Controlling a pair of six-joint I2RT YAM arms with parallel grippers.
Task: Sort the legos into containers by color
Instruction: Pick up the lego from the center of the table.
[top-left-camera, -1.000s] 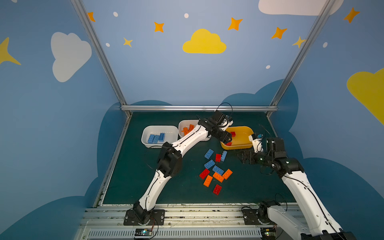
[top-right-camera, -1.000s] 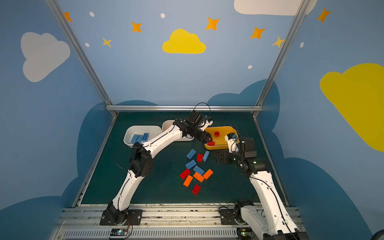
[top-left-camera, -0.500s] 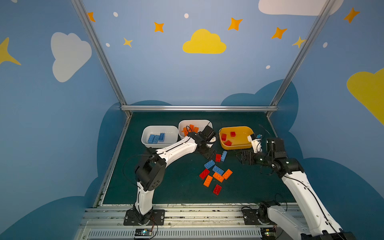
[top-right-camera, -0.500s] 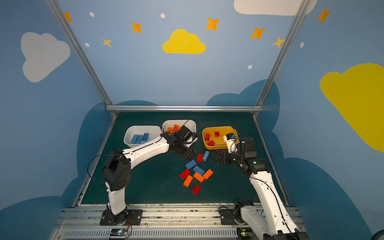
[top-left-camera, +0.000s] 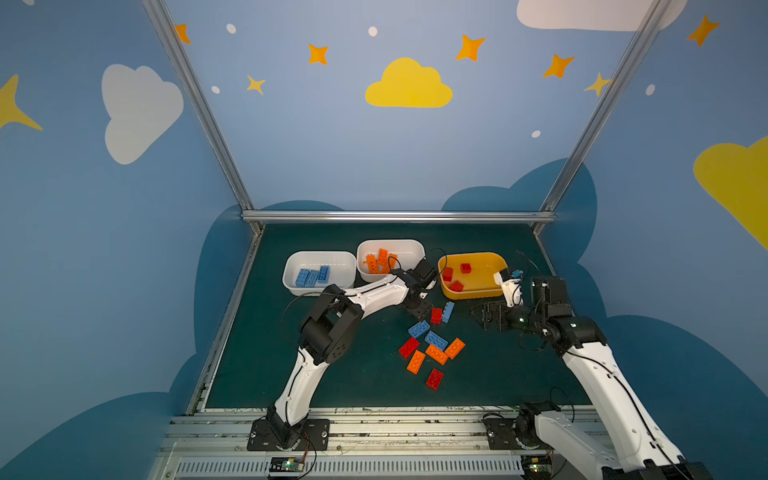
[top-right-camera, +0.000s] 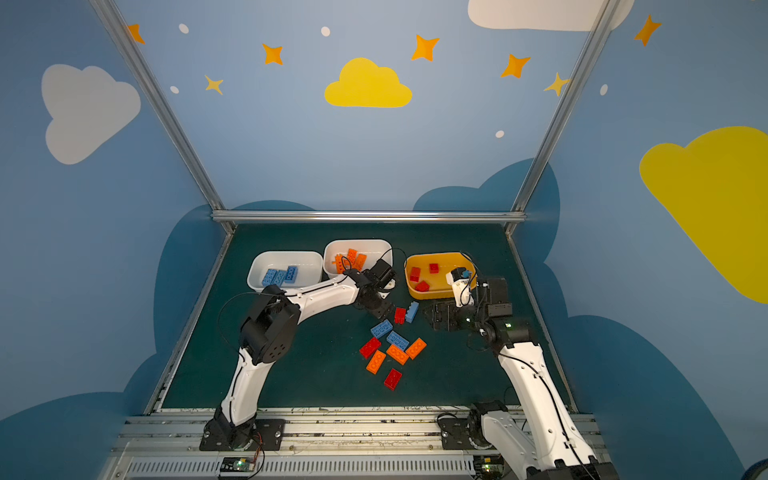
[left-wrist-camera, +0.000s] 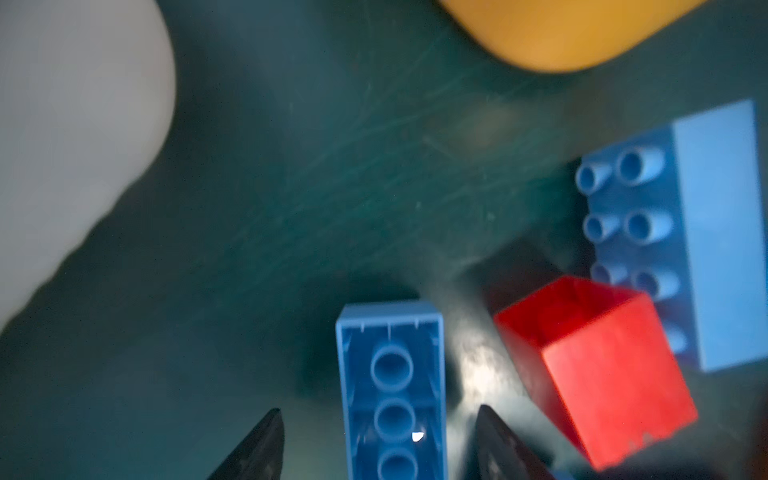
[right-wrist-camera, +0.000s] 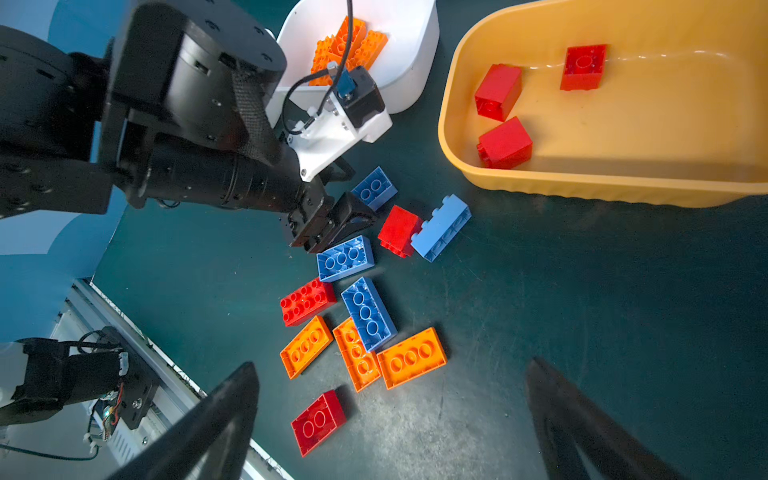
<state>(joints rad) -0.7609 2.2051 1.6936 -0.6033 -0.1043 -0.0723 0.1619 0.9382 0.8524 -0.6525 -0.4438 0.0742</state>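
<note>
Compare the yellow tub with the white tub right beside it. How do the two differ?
Colour: the yellow tub is yellow, while the white tub is white.
Contents: the yellow tub holds three red bricks; the white tub holds orange bricks.
Arrangement: the yellow tub's bricks lie apart, and the white tub's are heaped together.
Shared: both are shallow, rounded-rectangle tubs of similar size, standing on the green mat.
</note>
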